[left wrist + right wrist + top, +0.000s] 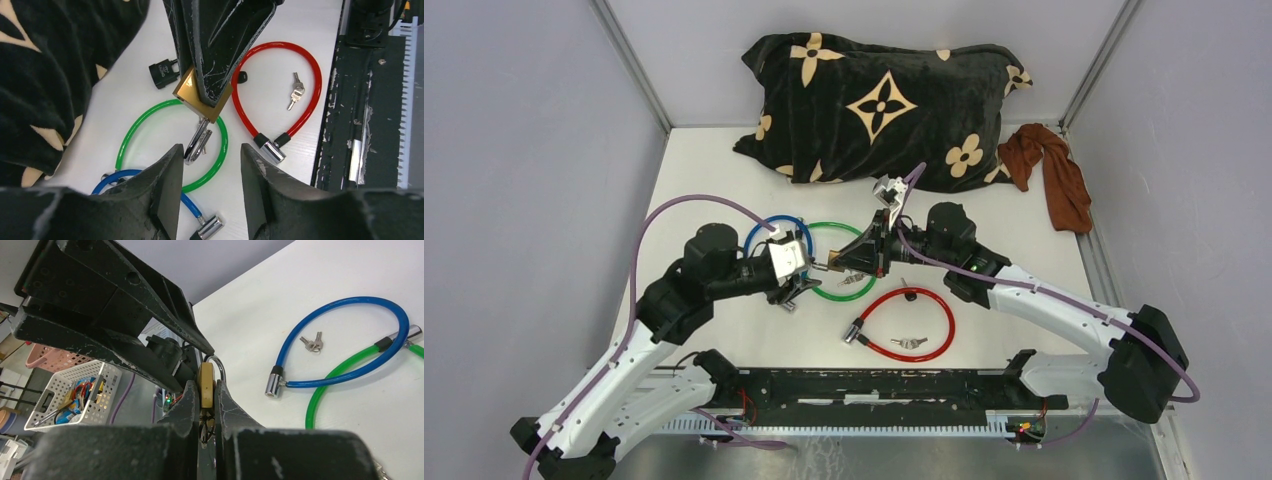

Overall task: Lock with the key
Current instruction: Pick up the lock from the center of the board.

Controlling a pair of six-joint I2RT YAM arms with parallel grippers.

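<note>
A brass padlock (205,385) is clamped by its flat sides in my right gripper (205,405), which is shut on it. Its silver shackle (197,142) points toward my left gripper (212,185) and looks swung open. A dark key ring (206,427) hangs at the padlock's bottom between the right fingers; the key itself is hard to make out. My left gripper is open with nothing between its fingers, and the shackle tip sits just beyond its left finger (167,185). From above, the padlock (829,266) sits between the two grippers.
A green cable lock (824,226), a blue one (764,228) and a red one (909,320) lie on the white table, with loose keys (911,343) inside the red loop. A small black padlock (162,74) lies nearby. A black pillow (884,100) and a brown cloth (1054,170) lie at the back.
</note>
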